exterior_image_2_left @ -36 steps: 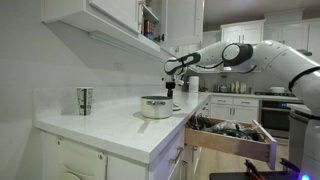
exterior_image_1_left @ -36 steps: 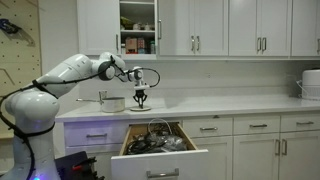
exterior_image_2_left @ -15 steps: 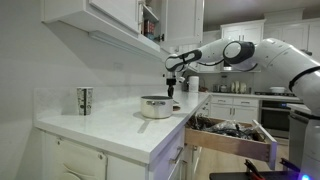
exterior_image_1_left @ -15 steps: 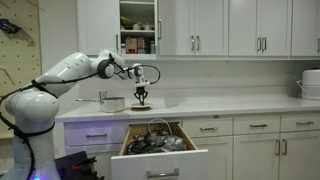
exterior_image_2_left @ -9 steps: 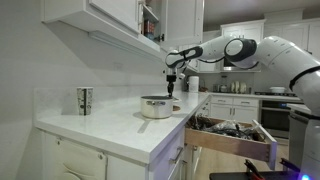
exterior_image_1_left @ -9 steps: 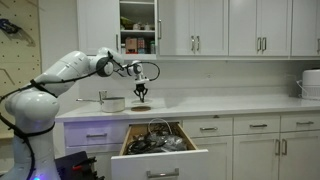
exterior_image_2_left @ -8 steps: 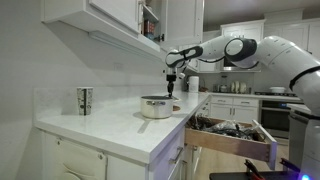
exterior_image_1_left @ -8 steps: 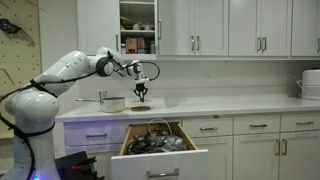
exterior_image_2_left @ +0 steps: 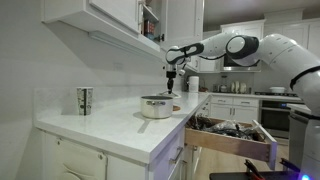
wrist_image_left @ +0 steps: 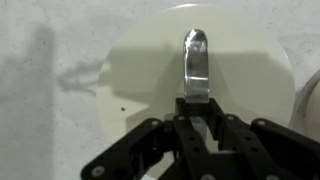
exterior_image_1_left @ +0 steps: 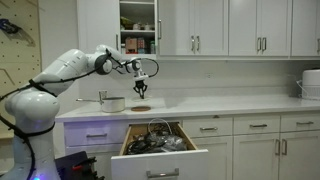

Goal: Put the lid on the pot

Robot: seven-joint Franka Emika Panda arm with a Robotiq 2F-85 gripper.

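Note:
My gripper [wrist_image_left: 197, 100] is shut on the silvery strip handle of the lid [wrist_image_left: 150, 70], a round pale lid that fills most of the wrist view. In both exterior views the gripper [exterior_image_1_left: 141, 82] [exterior_image_2_left: 172, 82] hangs in the air above the counter with the lid under it. The pot [exterior_image_1_left: 113, 103], a small silvery saucepan with a thin handle, stands on the counter to the side of and below the gripper. It also shows in an exterior view [exterior_image_2_left: 156, 106], just in front of and below the gripper.
A flat brown disc [exterior_image_1_left: 141, 107] lies on the counter under the gripper. A drawer [exterior_image_1_left: 155, 142] [exterior_image_2_left: 232, 136] full of utensils stands open below the counter. A patterned cup [exterior_image_2_left: 85, 100] stands by the wall. An upper cabinet door [exterior_image_1_left: 138, 28] is open. A white appliance [exterior_image_1_left: 311, 84] is far along the counter.
The gripper has risen from the brown disc on the counter, lifting the lid with it. The pot has not moved.

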